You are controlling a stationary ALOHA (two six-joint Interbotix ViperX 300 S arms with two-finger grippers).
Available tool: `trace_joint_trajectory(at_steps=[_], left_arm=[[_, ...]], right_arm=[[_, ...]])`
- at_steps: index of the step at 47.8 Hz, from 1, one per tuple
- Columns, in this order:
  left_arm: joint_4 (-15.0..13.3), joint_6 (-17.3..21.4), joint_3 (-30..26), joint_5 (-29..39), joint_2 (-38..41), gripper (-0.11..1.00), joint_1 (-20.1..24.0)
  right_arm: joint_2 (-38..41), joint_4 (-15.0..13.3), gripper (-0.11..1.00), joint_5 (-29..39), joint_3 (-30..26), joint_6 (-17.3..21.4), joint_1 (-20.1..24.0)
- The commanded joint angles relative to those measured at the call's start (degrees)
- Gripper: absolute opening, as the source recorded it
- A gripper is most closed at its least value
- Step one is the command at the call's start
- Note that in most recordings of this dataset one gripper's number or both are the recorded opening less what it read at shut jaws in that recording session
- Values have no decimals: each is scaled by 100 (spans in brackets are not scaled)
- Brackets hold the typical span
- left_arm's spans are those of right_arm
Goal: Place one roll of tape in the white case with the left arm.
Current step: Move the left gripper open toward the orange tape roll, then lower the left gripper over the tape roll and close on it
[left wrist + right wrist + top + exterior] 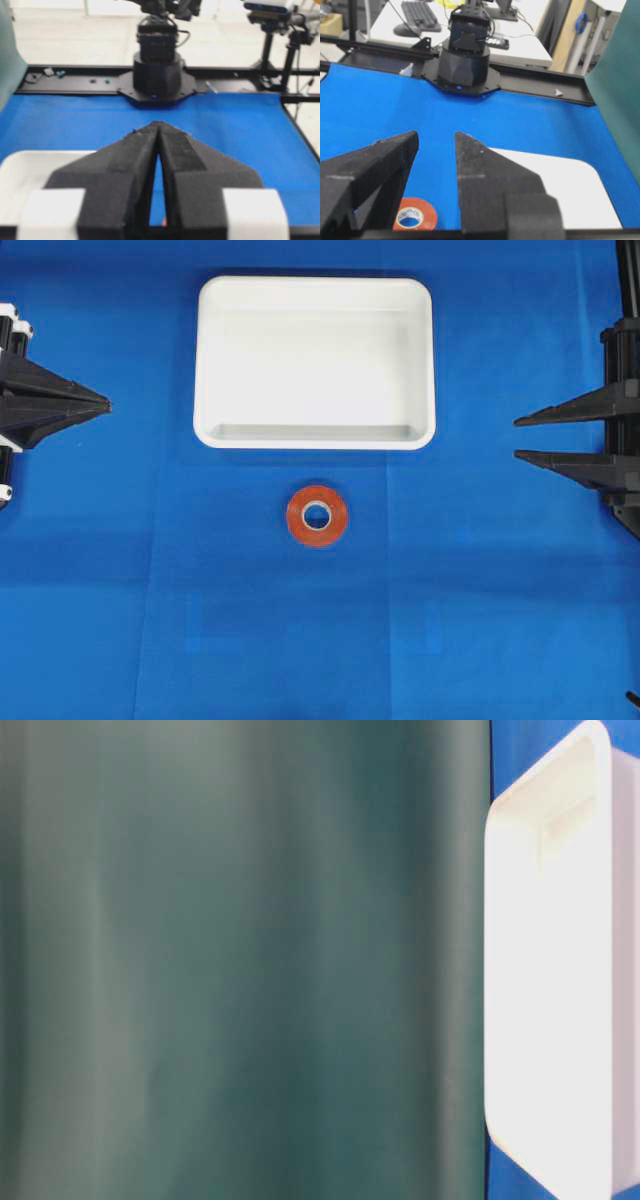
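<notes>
Overhead view: the white case [315, 361], a shallow rectangular tray of smooth plastic with rounded corners and a raised rim, holds nothing. It lies on a blue cloth [150, 570], midway between the two grippers. The roll of tape [317, 516], a flat orange-red ring with a pale core, lies flat on the cloth just outside the case's near rim, well apart from both grippers. The core carries small print, too fine to read.

Left gripper [100, 400]: matte black pointed fingers with white blocks, pressed together tip to tip, holding nothing; the tape lies far off toward the centre, beyond its tips.

Right gripper [520, 438]: two long black prongs spread apart, nothing between them.

Table-level view: a dark green curtain [240, 960] fills most of the frame.
</notes>
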Motion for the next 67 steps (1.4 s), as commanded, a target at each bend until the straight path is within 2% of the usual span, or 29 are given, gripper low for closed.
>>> trace_joint_trajectory(at_steps=[1, 9, 15, 25, 32, 36, 40, 46, 49, 57, 67], left_arm=[[132, -79, -53, 9, 79, 0, -193], [132, -97, -97, -149, 369, 0, -721], [132, -105, -123, -536, 817, 0, -976], [132, -255, -352, -993, 1767, 0, -984], [141, -431, -791, -1011, 2637, 1, -993], [132, -527, -1107, -967, 3085, 14, -1002], [132, -606, -1450, -809, 3498, 37, -1028], [132, -703, -2030, -114, 4104, 74, -1028], [132, -747, -2312, 325, 4395, 85, -1028], [141, -923, -3085, 1327, 5186, 85, -1037], [132, -984, -3647, 1978, 5924, 85, -1037]], right_arm=[[88, 9, 0, -18, -193, -26, -62], [290, 0, -10, 53, -264, -62, -70], [325, -26, -11, 44, -290, -62, -88], [334, -26, -11, 62, -290, -62, -105], [334, -35, -11, 88, -281, -62, -105], [334, -35, -11, 114, -281, -70, -105], [343, -26, -11, 158, -281, -79, -105], [343, -26, -11, 237, -281, -79, -105], [352, -35, -11, 281, -272, -88, -105], [369, -35, -11, 352, -264, -97, -105], [387, -26, -11, 448, -246, -97, -105]])
